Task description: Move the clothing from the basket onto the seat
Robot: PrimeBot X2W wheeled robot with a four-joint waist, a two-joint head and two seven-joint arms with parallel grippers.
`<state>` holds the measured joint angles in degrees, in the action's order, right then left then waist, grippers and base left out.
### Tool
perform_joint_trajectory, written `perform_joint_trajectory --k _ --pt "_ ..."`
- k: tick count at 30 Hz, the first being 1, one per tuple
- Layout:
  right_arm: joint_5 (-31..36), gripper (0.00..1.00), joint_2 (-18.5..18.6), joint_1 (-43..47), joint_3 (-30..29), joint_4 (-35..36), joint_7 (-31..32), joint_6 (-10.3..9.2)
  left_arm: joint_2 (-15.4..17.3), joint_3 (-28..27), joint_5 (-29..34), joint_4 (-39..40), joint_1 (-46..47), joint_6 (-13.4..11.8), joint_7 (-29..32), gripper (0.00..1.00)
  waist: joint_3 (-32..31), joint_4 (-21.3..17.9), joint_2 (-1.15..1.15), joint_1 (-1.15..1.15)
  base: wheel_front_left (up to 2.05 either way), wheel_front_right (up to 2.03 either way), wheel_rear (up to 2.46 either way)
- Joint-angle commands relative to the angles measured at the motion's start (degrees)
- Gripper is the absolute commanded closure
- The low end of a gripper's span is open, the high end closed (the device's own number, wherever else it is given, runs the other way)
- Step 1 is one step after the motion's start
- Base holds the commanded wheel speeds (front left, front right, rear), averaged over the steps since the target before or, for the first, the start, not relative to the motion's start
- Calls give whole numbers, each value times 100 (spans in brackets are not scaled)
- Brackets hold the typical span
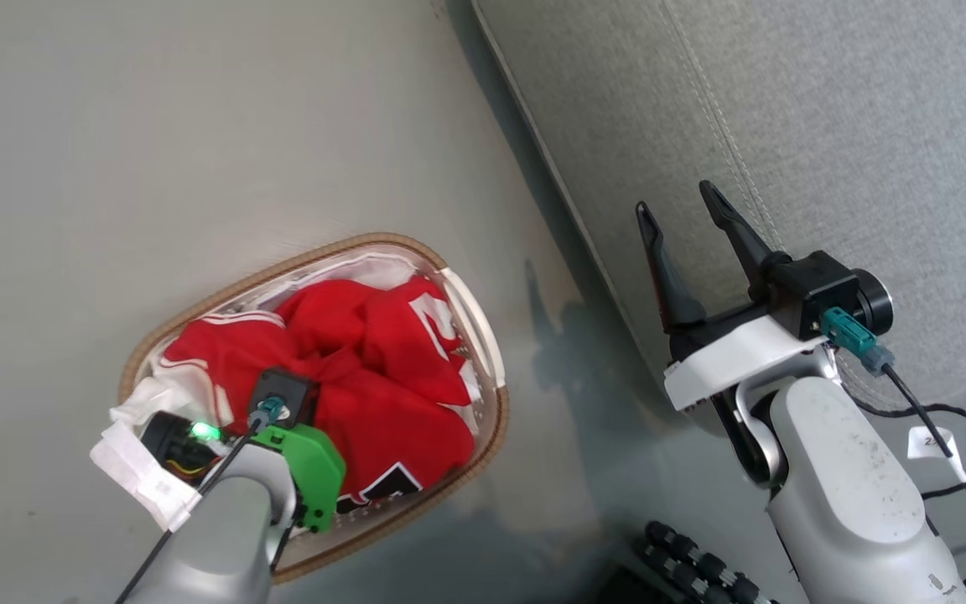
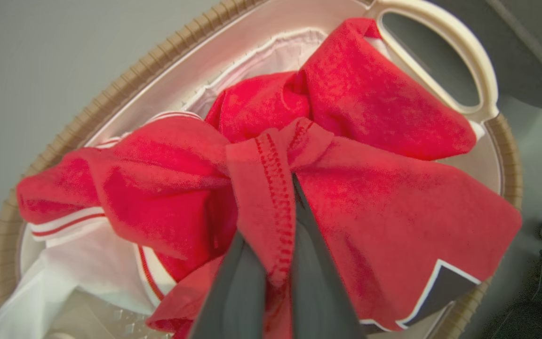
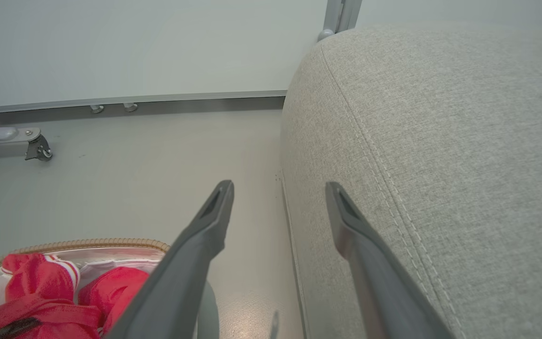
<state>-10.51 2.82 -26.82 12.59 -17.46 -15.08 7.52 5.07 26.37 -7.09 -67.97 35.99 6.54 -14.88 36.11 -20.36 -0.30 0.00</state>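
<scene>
Left pincer (image 2: 273, 221): down inside the oval cream-white perforated plastic basket with the brown woven rim (image 1: 198, 309). My two dark fingers are pressed together on a stitched hem fold of the bright red soft clothing (image 1: 366, 369). The fold stands up between them, with red cloth bunched on both sides.

Clothing: all of it sits in the basket, heaped in the middle and reaching the rim at the handle end (image 2: 482, 70). White striped trim shows along one edge. A black patch outlined in white (image 1: 391, 486) lies against the basket rim nearest me. The white cloth liner (image 2: 78, 263) spills over the rim beside my left wrist.

Basket: it stands on the pale grey floor (image 1: 156, 126), near the front edge of the large grey woven-fabric seat (image 1: 785, 126) but apart from it.

Right pincer (image 1: 674, 200): spread wide, with nothing between the fingers. It hangs at the seat's rounded front edge, one finger over the floor and the other over the fabric near the stitched seam (image 3: 393, 188). I cannot tell whether it touches the seat.
</scene>
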Motion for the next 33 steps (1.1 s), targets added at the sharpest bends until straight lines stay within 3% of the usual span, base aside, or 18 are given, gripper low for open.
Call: perform_joint_trajectory --k 1,15,23,33 --pt "70 0 26 118 -51 -52 -11 -6 -55 -22 -69 254 -113 10 -35 100 -572 531 30 0 0 0 0" --pt "58 0 229 799 -216 -365 -11 -6 -210 -6 -311 2503 -1177 48 -40 100 -1974 1574 30 0 0 0 0" --pt "23 0 215 1203 -94 -534 -11 -6 -212 -42 -433 3784 -1535 58 -36 100 -2712 1743 30 0 0 0 0" --pt "-27 0 287 1572 215 -529 -11 -6 -209 -73 -312 4828 -1844 -8 -36 100 -3316 1803 30 0 0 0 0"
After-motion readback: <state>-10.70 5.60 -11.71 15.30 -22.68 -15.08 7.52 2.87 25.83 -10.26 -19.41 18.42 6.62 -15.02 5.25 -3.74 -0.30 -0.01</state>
